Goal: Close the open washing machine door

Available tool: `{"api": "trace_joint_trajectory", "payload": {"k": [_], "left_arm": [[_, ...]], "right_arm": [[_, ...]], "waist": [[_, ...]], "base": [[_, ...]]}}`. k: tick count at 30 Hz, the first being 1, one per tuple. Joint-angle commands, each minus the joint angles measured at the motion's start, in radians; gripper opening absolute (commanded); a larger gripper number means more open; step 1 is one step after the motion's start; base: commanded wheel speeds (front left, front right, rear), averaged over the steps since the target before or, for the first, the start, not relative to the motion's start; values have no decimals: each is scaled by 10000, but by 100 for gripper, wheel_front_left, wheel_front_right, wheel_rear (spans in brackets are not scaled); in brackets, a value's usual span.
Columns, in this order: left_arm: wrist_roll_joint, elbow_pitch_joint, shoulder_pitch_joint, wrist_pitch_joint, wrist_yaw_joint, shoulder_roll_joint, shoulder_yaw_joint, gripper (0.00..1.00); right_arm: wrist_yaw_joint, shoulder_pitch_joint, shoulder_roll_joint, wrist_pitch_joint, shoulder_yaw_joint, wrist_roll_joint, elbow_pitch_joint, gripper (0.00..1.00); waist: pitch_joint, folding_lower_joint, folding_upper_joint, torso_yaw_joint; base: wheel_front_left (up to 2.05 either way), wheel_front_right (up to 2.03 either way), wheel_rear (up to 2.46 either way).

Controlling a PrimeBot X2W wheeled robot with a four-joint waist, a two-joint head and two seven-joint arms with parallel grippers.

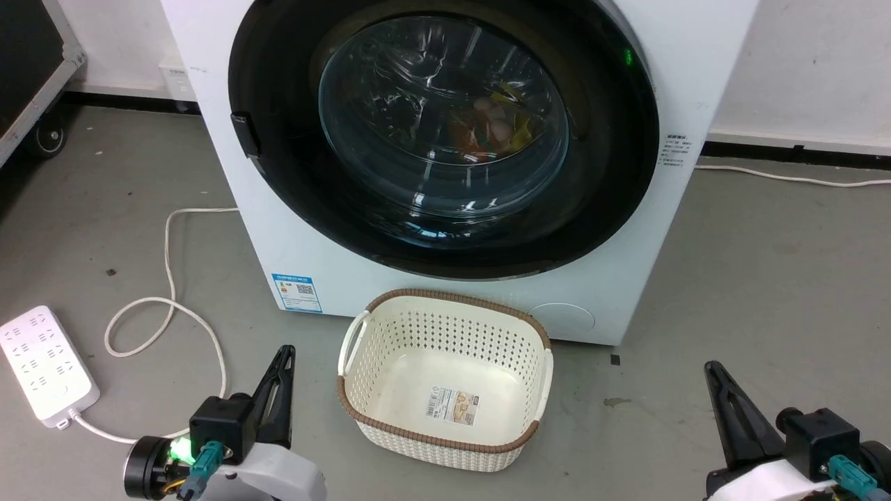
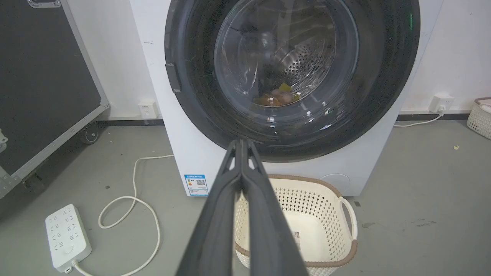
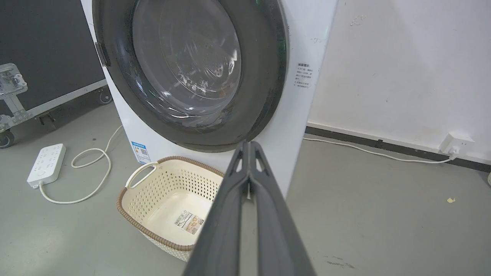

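The washing machine door (image 1: 612, 174) is seen at 12 o'clock in the head view, its black rim lying flush, or v. nearly so, against the white washer front (image 1: 313, 250), w/ laundry visible through the glass bowl. No gap is made out at the latch tab (image 1: 245, 133), at 9 o'clock on the rim, though whether the latch is caught cannot be told. The left gripper (image 1: 284, 356) is held low at 7 o'clock and the right gripper (image 1: 711, 370) at 5 o'clock, both well apart from the door. In the wrist views each pair of fingers is shown pressed together w/ nothing held. A cream basket (image 1: 445, 296) is set on the floor (image 1: 766, 278) just in front of the washer, at 6 o'clock btwn the grippers. The closing step is judged done or all but done. If anything is called for next, it is prob. a firm push w/ closed fingertips on the rim near 9 o'clock, reached over or round the basket, so that the latch is seated.
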Motion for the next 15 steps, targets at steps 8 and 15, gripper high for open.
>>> {"api": "trace_joint_trajectory", "payload": {"k": [8,15], "left_arm": [[163,-189,118,210,150,-98,103,0],[219,-273,127,332,196,-140,160,0]], "right_arm": [[-4,-205,21,215,113,-56,-95,0],[-4,-252,23,336,173,-60,-115,0]], "waist": [[16,-1,-1,-26],[26,-1,-1,-44]], "base": [[0,0,0],[0,0,0]]}}
